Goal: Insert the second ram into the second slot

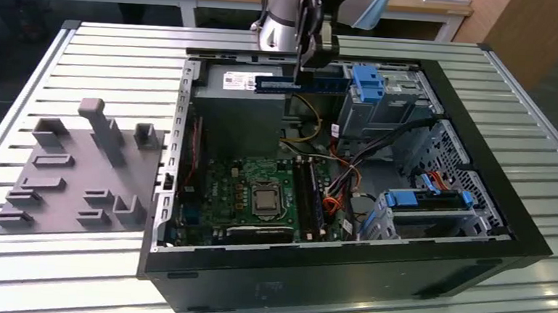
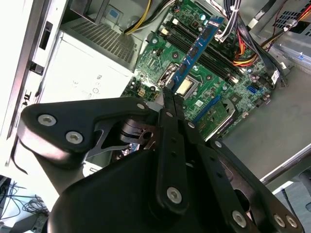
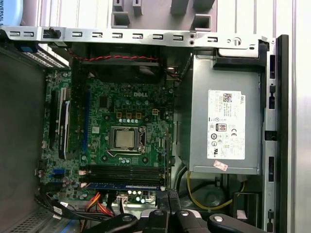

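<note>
At the back, the gripper [image 2: 169, 96] hangs from the arm [image 1: 285, 22], pointing straight down over the open computer case [image 1: 300, 281]. Its fingers [image 2: 171, 131] are clenched on the second ram [image 1: 298, 86]. The blue stick sits level in the air, near the grey power supply [image 3: 223, 126] and well above the black slots [image 1: 306, 191] on the motherboard [image 3: 121, 111]. The arm's upper part is cut off in the exterior view, and I cannot make out which slots are filled.

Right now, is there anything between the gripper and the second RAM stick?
Nothing lies between them: the gripper is shut on the second ram, clamping it directly. The exterior view shows this, and the second wrist view too.
</note>
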Motion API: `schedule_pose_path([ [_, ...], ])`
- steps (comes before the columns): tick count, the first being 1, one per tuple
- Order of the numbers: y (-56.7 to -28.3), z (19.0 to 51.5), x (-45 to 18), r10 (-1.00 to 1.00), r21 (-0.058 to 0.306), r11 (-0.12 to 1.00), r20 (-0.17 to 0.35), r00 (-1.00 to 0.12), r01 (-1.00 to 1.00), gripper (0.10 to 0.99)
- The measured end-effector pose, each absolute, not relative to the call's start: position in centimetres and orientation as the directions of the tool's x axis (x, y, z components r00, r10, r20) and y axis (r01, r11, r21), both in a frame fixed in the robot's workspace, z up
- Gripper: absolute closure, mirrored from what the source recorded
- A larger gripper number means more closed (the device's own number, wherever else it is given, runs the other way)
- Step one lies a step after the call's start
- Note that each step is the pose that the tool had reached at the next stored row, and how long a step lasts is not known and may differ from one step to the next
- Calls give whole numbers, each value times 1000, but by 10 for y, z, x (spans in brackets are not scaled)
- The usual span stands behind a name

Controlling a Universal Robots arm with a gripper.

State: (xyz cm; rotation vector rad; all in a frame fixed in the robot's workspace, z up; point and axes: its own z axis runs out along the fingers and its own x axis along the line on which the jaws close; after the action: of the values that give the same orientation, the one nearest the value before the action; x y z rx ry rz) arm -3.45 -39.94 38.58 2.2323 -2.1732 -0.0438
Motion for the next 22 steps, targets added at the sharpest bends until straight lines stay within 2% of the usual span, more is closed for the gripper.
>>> schedule_pose_path([
  [22,-410,386,-34,-999,39,-26,24,27,-999,973],
])
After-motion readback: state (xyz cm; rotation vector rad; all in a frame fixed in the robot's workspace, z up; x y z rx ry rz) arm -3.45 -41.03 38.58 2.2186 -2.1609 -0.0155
